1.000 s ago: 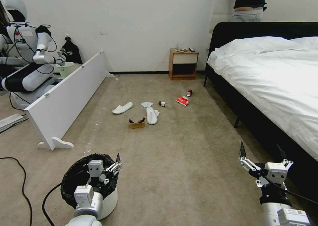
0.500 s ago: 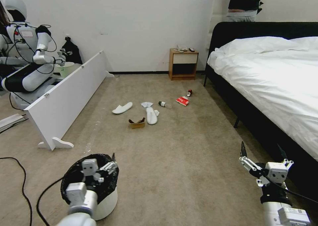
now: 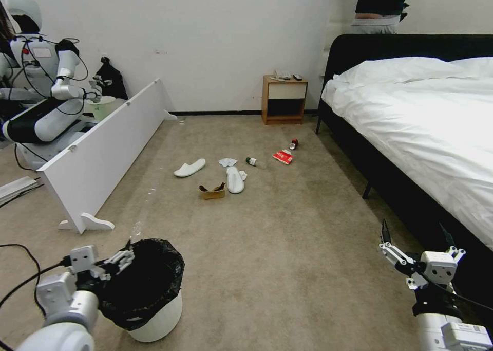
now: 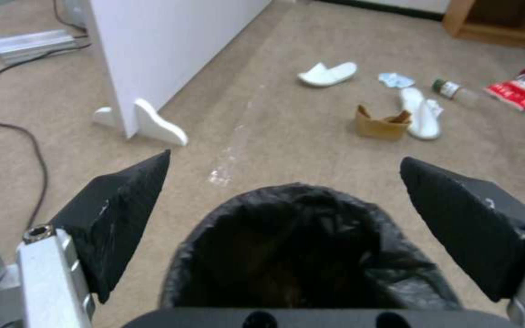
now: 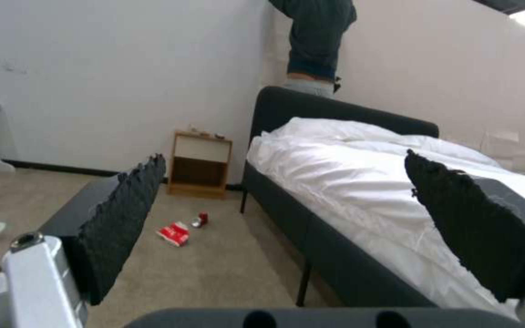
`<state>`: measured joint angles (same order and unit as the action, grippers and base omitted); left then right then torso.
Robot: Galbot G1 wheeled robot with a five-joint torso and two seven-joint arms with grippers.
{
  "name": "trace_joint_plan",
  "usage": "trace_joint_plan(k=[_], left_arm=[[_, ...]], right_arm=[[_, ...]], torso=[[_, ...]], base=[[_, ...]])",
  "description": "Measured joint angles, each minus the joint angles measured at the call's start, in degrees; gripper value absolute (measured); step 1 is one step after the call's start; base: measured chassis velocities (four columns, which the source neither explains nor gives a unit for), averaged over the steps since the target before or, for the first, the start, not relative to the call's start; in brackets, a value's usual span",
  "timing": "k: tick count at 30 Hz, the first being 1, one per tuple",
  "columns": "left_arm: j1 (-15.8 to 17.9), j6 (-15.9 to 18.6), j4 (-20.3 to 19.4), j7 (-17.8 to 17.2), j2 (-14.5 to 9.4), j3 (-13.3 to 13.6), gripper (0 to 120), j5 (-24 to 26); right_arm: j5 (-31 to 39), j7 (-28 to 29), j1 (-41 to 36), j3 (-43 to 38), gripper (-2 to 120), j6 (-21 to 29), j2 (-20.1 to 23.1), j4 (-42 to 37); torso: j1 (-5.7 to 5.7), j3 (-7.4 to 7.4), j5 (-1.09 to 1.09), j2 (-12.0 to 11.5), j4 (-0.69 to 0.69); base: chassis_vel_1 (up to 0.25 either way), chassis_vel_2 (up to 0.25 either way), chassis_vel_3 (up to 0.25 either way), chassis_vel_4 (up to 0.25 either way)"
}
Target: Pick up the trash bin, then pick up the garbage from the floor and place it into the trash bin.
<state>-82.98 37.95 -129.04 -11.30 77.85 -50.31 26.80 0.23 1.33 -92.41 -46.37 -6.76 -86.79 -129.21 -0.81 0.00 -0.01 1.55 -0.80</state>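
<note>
Swinging my left gripper point(image 3: 123, 255) off the bin mouth to its left rim, jaws apart; trash bin point(image 3: 149, 310) remains unlifted on the floor. Right gripper point(image 3: 416, 245) open, idle by the bed point(image 3: 426, 130).

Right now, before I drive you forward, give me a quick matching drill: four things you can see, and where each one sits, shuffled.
Things:
1. trash bin
2. red can
3. cardboard scrap
4. right gripper

Places:
A. on the carpet beside the upturned slipper
B. raised in the air near the bed
C. on the carpet next to the left gripper, whose fingers are spread
D. farthest of the litter, near the bed's corner leg

Pairs: 1-C, 2-D, 3-A, 4-B
</note>
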Motion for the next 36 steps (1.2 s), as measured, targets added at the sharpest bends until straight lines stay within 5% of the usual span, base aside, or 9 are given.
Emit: trace_joint_plan(k=[5, 14, 36], left_arm=[[-0.3, 1.38, 0.69, -1.62, -3.13, -1.28, 100, 3.13], [-0.6, 2.85, 1.32, -3.09, -5.29, -2.21, 100, 5.38], [-0.9, 4.27, 11.35, -4.29, -6.6, 0.03, 100, 6.41]], right_arm=[[0.01, 0.05, -0.03, 0.07, 100, 0.0, 0.01, 0.05], [0.03, 0.11, -0.14, 0.03, 100, 0.0, 0.01, 0.06], [0.02, 0.24, 0.23, -0.01, 100, -0.12, -0.79, 0.4]], torso=[[0.0, 0.0, 0.0, 0.0, 0.0], [0.0, 0.0, 0.01, 0.0, 0.0], [0.0, 0.0, 0.01, 0.0, 0.0]], base=[[0.0, 0.0, 0.0, 0.0], [0.0, 0.0, 0.0, 0.0], [0.0, 0.0, 0.0, 0.0]])
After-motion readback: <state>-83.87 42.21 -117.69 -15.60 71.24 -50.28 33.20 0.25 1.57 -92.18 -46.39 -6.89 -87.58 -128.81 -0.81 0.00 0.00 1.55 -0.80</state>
